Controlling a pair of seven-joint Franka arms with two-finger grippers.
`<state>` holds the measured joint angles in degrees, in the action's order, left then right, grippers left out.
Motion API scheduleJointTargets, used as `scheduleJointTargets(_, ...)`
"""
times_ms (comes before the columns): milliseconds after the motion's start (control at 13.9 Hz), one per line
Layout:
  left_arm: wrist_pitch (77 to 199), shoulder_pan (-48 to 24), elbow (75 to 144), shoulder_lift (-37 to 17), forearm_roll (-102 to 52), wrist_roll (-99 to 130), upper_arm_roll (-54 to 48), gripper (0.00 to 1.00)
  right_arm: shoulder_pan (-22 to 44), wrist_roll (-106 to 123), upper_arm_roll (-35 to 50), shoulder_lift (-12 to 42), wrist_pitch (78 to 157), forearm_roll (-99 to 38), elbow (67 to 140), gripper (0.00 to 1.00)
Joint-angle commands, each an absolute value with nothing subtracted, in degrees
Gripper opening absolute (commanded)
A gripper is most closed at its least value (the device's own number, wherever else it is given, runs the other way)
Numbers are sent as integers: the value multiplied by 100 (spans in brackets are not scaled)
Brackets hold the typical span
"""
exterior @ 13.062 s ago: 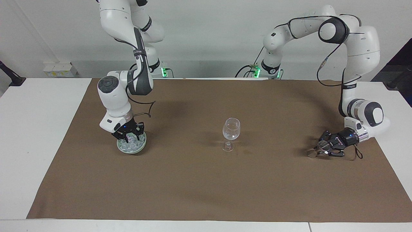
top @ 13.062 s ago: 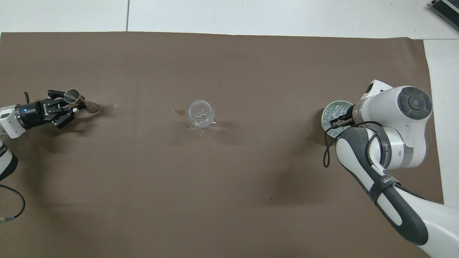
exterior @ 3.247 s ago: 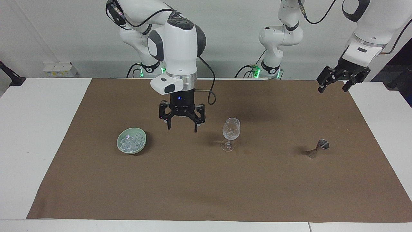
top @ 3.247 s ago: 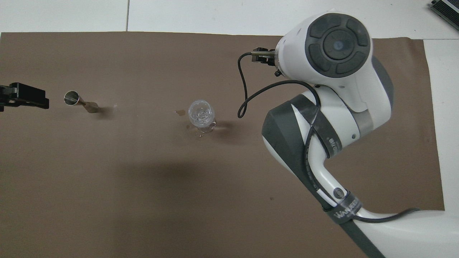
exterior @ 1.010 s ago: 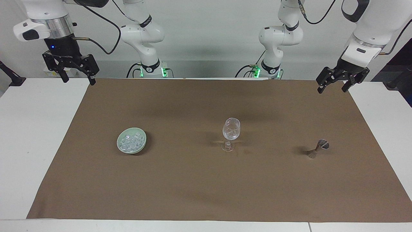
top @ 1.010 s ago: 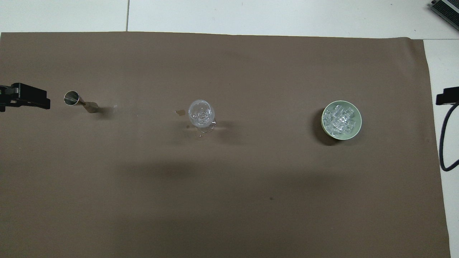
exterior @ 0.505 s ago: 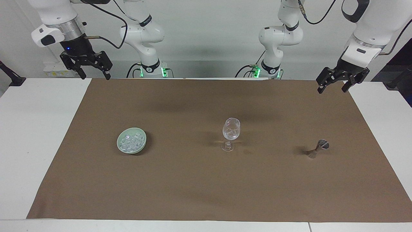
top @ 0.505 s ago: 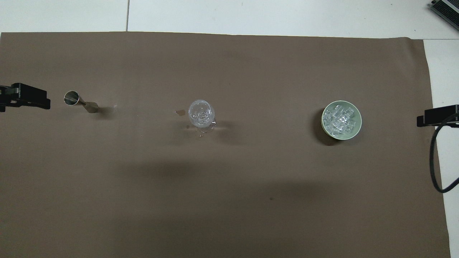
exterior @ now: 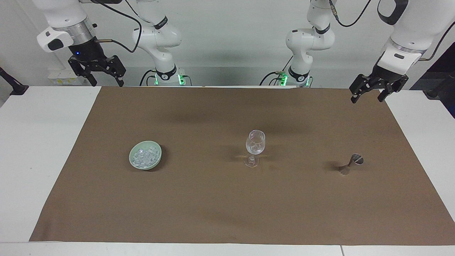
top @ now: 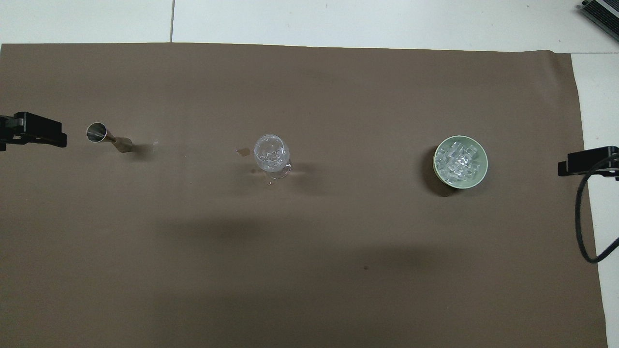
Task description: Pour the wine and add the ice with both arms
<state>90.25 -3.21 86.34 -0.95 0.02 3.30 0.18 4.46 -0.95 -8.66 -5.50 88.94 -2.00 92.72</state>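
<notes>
A: Ice first: whitish cubes heaped in the pale green bowl, out toward the right arm's end of the brown mat. More cubes show inside the wine glass.

B: And the glass stands upright mid-mat, level with the bowl. A small metal jigger sits toward the left arm's end, well apart from the glass.

A: Grippers? The right gripper hangs high over the worktop near the robots' edge of the mat, at its own end, fingers spread, nothing between them.

B: Left gripper, same picture: raised over the mat's corner at its end, fingers spread, empty.

A: From overhead only black tips poke in at each side.
</notes>
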Motion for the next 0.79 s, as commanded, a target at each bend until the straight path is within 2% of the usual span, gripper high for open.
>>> scheduleJointTargets(0,9018,-325,8657,-88,132,387,9,100,457,52,-1045,-694,9097,-184,9518,100)
scheduleJointTargets(722,9026,-325,8657,-123,141,378,9,100,466,151,-1151,-694,9255,-123,9527,100)
